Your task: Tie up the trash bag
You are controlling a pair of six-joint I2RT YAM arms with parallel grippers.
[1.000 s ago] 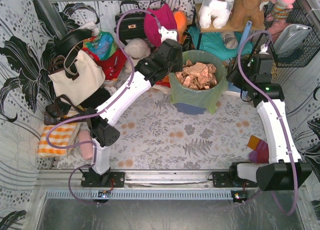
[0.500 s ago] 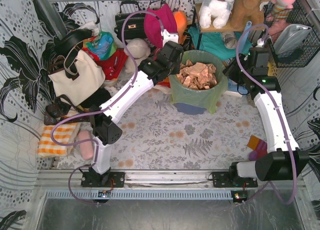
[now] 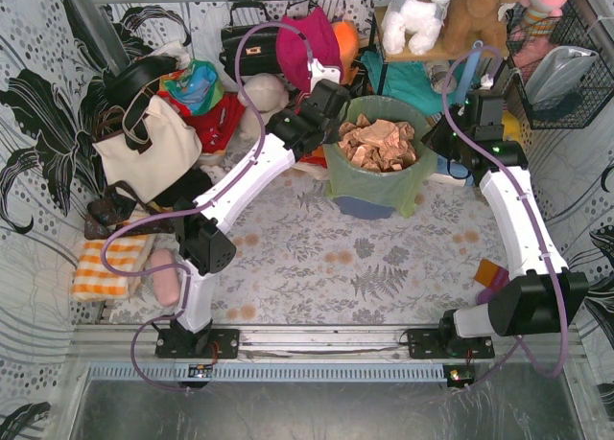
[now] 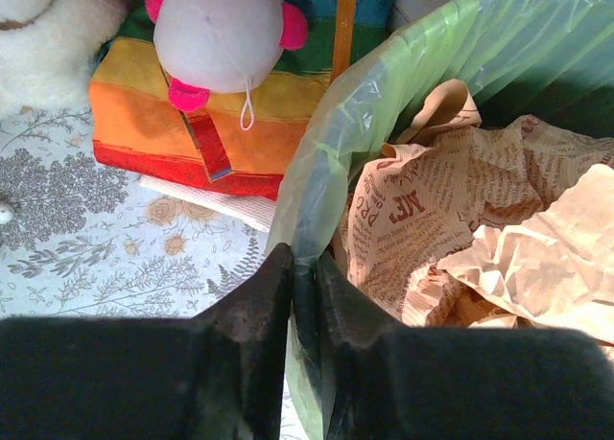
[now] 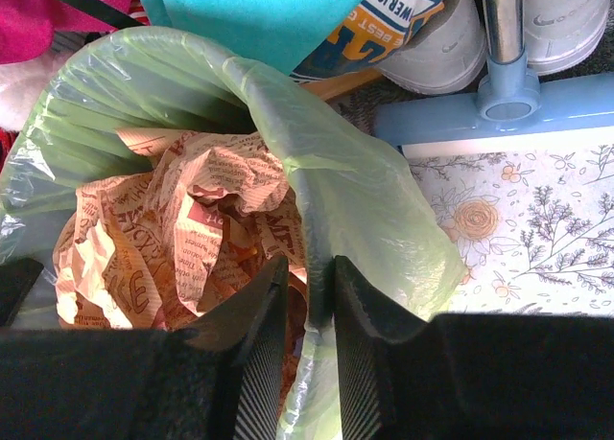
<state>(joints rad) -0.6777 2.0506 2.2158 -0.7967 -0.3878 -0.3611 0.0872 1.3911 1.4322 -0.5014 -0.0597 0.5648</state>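
The bag (image 3: 338,176), stuffed with crumpled paper (image 3: 379,143), lines a bin (image 3: 365,208) toward 1 o'clock on the desk (image 3: 317,258). The left jaws are narrow and pinch the bag's rim at its 9 o'clock. The right jaws, also narrow, straddle a fold of the rim at 3 o'clock; whether they press the plastic I cannot tell.

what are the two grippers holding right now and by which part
Both pinch the thin translucent light-green plastic trash bag at its rim: left gripper on the left side, right gripper on the right side.
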